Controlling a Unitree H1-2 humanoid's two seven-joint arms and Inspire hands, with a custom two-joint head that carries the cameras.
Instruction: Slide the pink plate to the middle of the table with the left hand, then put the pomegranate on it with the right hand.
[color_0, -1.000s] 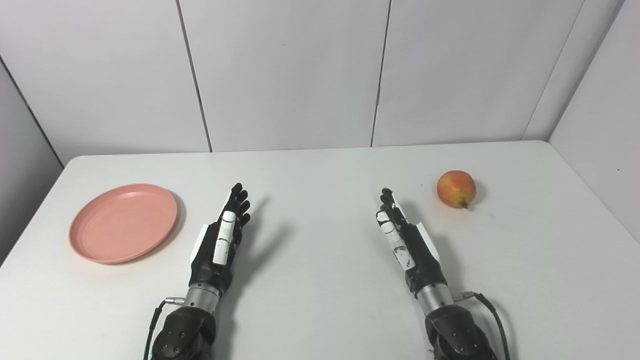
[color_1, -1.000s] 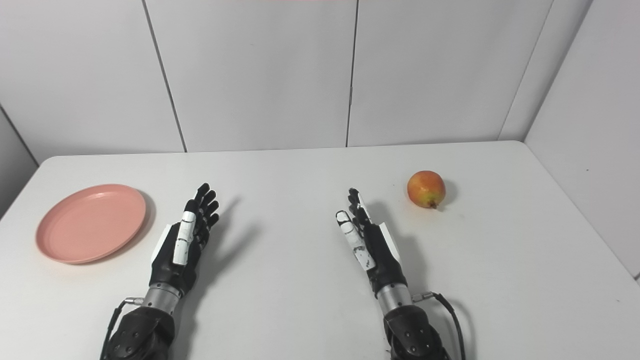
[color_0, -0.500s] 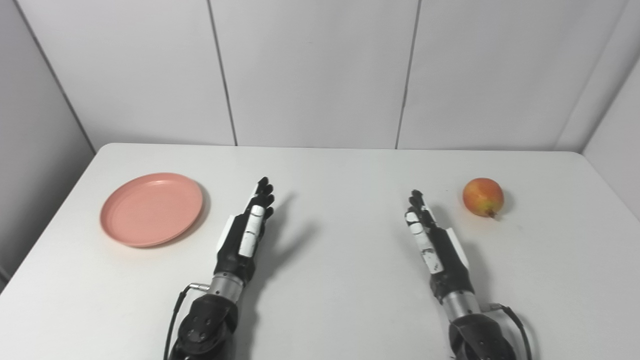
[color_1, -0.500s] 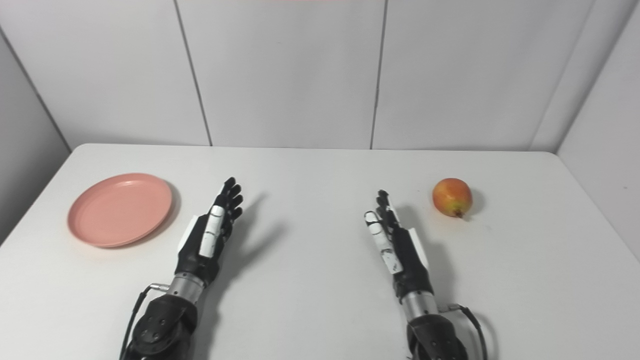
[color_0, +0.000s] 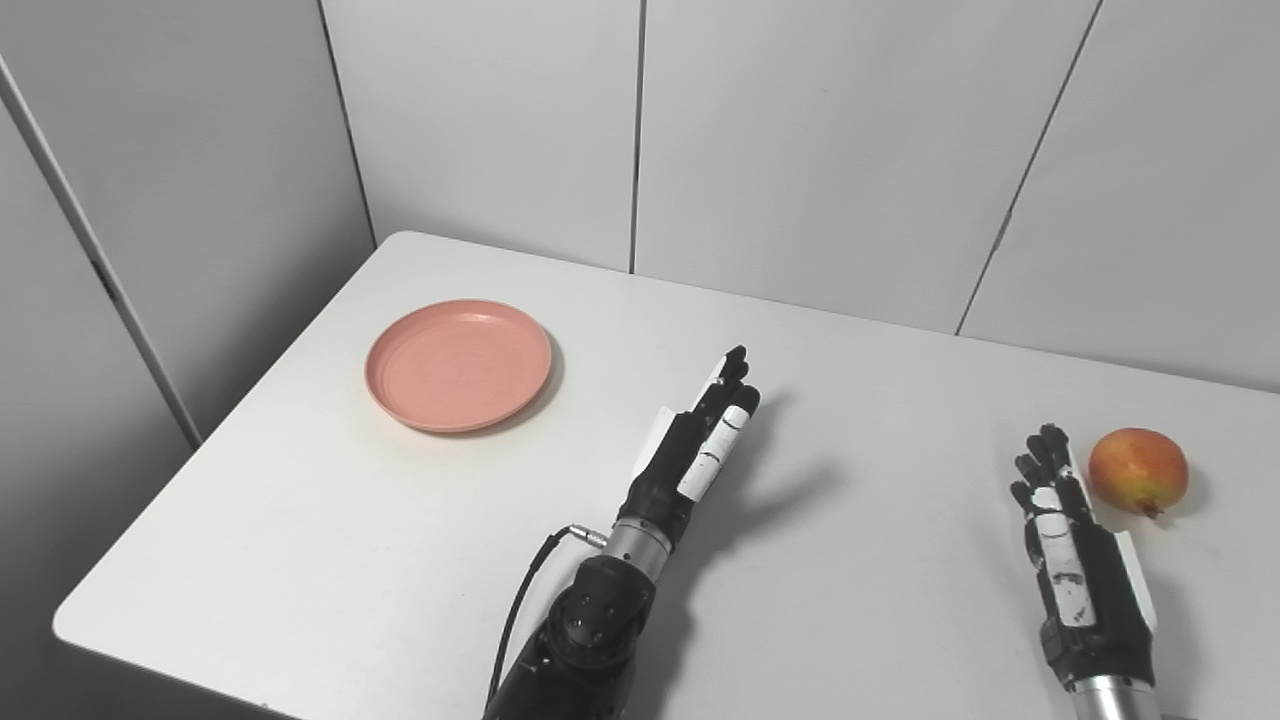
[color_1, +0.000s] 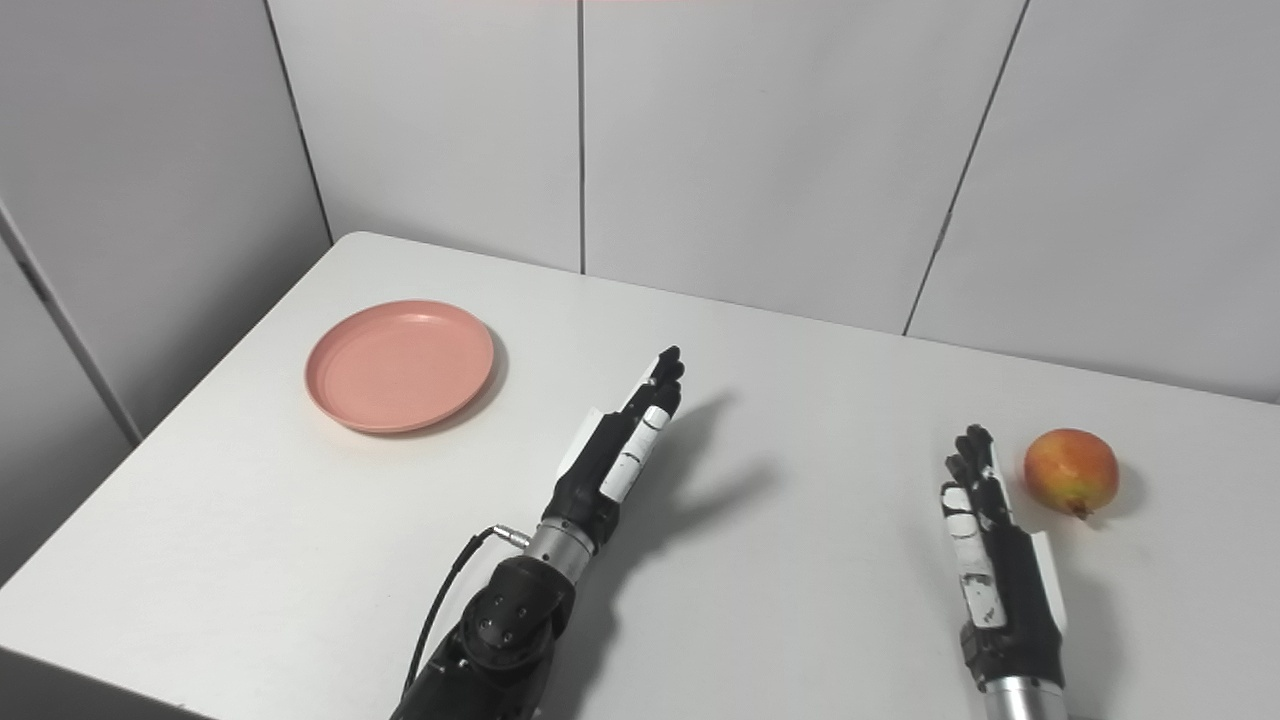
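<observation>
Left hand (color_0: 695, 450): fingers extended and close together, holding nothing, edge-on above the white table (color_0: 330, 540), pointing up and to the right of the plate. Right hand (color_0: 1075, 560): fingers straight, slightly spread, empty, tips near the pomegranate but apart from it. Pink plate (color_0: 459, 364): flat on the table toward its far left corner, well apart from the left hand. Pomegranate (color_0: 1138, 471): resting on the table at the right side, just to the right of the right hand's fingers.
</observation>
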